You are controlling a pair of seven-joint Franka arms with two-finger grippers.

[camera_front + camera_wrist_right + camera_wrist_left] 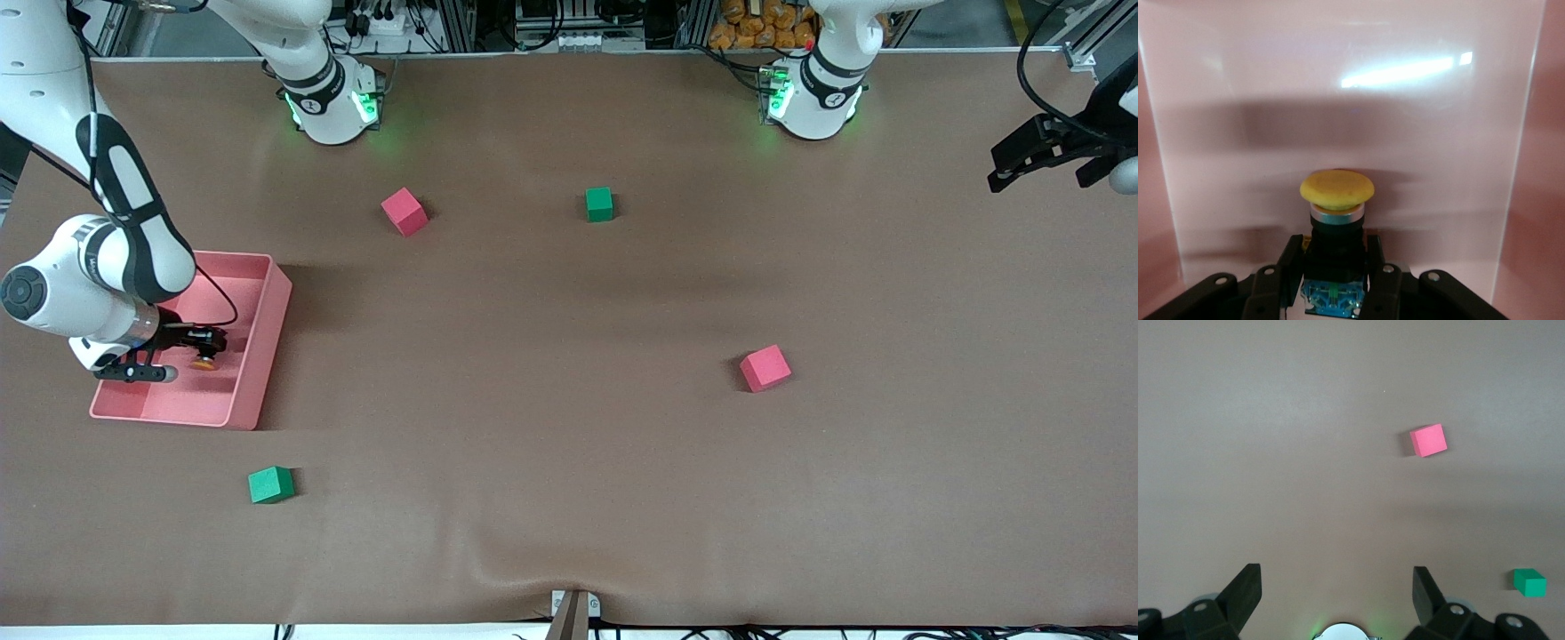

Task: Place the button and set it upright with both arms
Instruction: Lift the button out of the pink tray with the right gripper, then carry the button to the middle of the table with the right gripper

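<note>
The button (1337, 220) has a round orange-yellow cap, a black body and a bluish base. My right gripper (1335, 257) is shut on its black body, inside the pink tray (1338, 100). In the front view the right gripper (206, 347) reaches into the pink tray (258, 356) at the right arm's end of the table, with the orange cap of the button (204, 363) showing at its tip. My left gripper (1337, 587) is open and empty, high over bare table. It shows at the edge of the front view (1009, 173), at the left arm's end.
Two red cubes (404, 211) (765, 368) and two green cubes (599, 204) (270, 484) lie spread over the brown table. The left wrist view shows a red cube (1428, 441) and a green cube (1529, 582) below it.
</note>
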